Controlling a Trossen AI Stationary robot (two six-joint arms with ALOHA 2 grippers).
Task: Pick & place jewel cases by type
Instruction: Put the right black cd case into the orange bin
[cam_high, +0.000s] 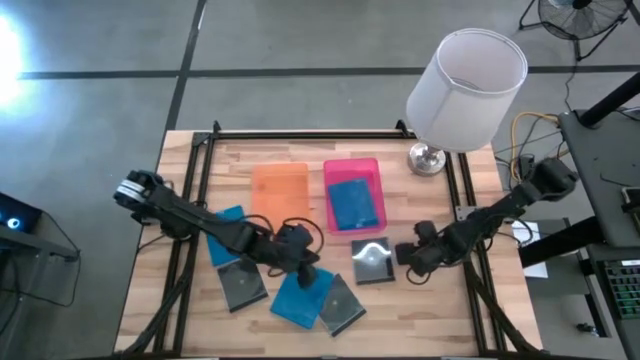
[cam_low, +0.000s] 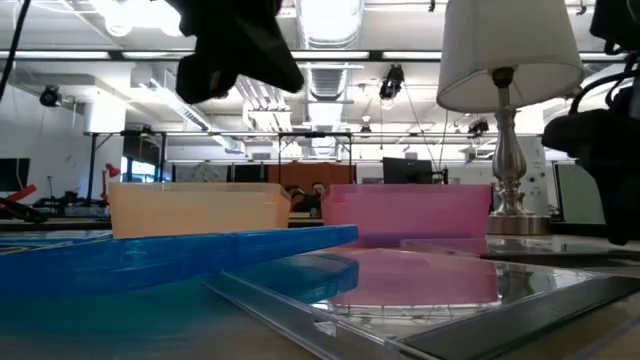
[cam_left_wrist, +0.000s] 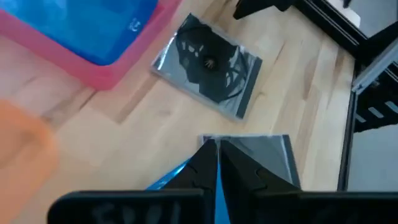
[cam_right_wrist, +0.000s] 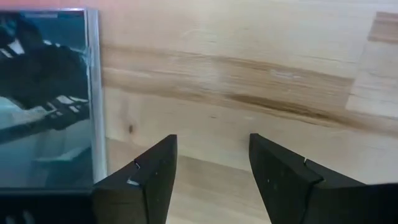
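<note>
Though thin, blue jewel case (cam_high: 297, 298) glossy.

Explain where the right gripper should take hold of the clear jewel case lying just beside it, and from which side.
Grip the clear jewel case by its edge nearest the part-open right gripper, coming in low from that side. It lies flat on the table, thin, so only its edges offer purchase.

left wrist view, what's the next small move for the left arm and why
Probably open the fingers before descending. The left gripper hovers shut above the blue jewel case, which overlaps a grey jewel case, so shut fingers cannot take its edge. A second blue case lies in the pink tray, its likely destination. The right gripper moves part open beside a disc case.
</note>
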